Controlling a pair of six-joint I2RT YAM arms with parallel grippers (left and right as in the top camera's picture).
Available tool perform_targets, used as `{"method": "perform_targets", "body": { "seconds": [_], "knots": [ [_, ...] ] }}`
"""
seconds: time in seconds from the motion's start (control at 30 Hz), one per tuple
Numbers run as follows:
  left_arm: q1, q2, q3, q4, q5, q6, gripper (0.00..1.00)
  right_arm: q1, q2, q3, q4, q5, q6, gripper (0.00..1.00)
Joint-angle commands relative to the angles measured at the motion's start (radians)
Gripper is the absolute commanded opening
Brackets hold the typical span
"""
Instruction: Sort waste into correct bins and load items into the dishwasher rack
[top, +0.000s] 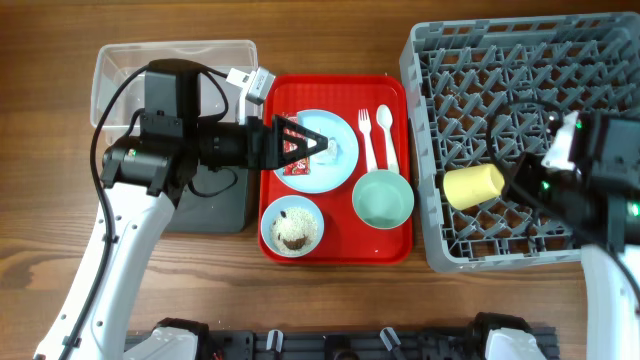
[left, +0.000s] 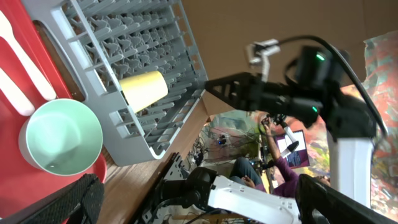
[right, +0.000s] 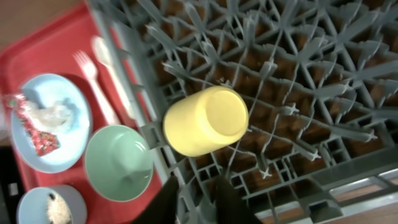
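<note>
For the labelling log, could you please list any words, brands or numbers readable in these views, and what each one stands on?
No text can be read in any view.
The red snack wrapper on the light blue plate carries print, too small and blurred to read.
The yellow cup and grey rack show no lettering.

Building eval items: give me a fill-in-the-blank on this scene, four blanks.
1. The yellow cup lies on its side in the grey ____.
2. The red wrapper sits on the light blue ____.
3. The fork and spoon lie on the ____ tray.
4. The rice scraps are in the small blue ____.

Missing: rack; plate; red; bowl
</note>
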Motion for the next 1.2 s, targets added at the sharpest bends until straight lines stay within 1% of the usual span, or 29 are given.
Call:
{"method": "perform_targets", "body": {
  "seconds": [0.0,0.07,0.1,0.17,0.2,0.27,0.4,0.47,0.57,0.63,0.7,0.77,0.8,0.83,1.0,1.07,1.17],
  "knots": [
    [0.0,-0.007,0.005,-0.003,0.002,0.023,1.0,-0.002,0.114,-0.013,-0.017,0.022,0.038,0.12],
    [0.0,-0.007,0.005,-0.003,0.001,0.023,1.0,-0.003,0.179,-0.013,-0.022,0.084,0.05,0.09],
    [0.0,-0.007,0.005,-0.003,0.002,0.023,1.0,-0.004,0.206,-0.013,-0.018,0.144,0.084,0.08],
    [0.0,-0.007,0.005,-0.003,0.002,0.023,1.0,-0.004,0.25,-0.013,-0.002,0.235,0.123,0.08],
    [0.0,-0.007,0.005,-0.003,0.002,0.023,1.0,-0.004,0.27,-0.013,0.004,0.238,0.123,0.08],
    [0.0,-0.007,0.005,-0.003,0.002,0.023,1.0,-0.002,0.302,-0.013,0.003,0.193,0.111,0.08],
    [0.0,-0.007,0.005,-0.003,0.001,0.023,1.0,-0.001,0.355,-0.014,0.004,-0.034,-0.024,0.07],
    [0.0,-0.007,0.005,-0.003,0.001,0.023,1.0,0.01,0.359,-0.014,-0.003,-0.138,-0.094,0.05],
    [0.0,-0.007,0.005,-0.003,0.001,0.023,1.0,0.032,0.336,-0.014,0.005,-0.214,-0.16,0.05],
    [0.0,-0.007,0.005,-0.003,0.001,0.023,1.0,0.042,0.294,-0.012,0.033,-0.209,-0.168,0.05],
    [0.0,-0.007,0.005,-0.003,0.001,0.023,1.0,0.042,0.237,-0.007,0.066,-0.209,-0.168,0.08],
    [0.0,-0.007,0.005,-0.003,0.001,0.024,1.0,0.042,0.179,-0.005,0.101,-0.209,-0.18,0.09],
    [0.0,-0.007,0.005,-0.003,0.001,0.023,1.0,0.042,0.144,-0.005,0.119,-0.209,-0.18,0.08],
    [0.0,-0.007,0.005,-0.003,0.001,0.024,1.0,0.042,0.106,-0.005,0.137,-0.209,-0.188,0.04],
    [0.0,-0.007,0.005,-0.003,0.001,0.024,1.0,0.042,-0.086,-0.005,0.192,-0.23,-0.2,0.04],
    [0.0,-0.007,0.005,-0.003,0.001,0.024,1.0,0.042,-0.165,-0.005,0.208,-0.274,-0.24,0.04],
    [0.0,-0.008,0.005,-0.003,0.001,0.024,0.96,0.042,-0.307,-0.005,0.254,-0.328,-0.277,0.04]
  ]
}}
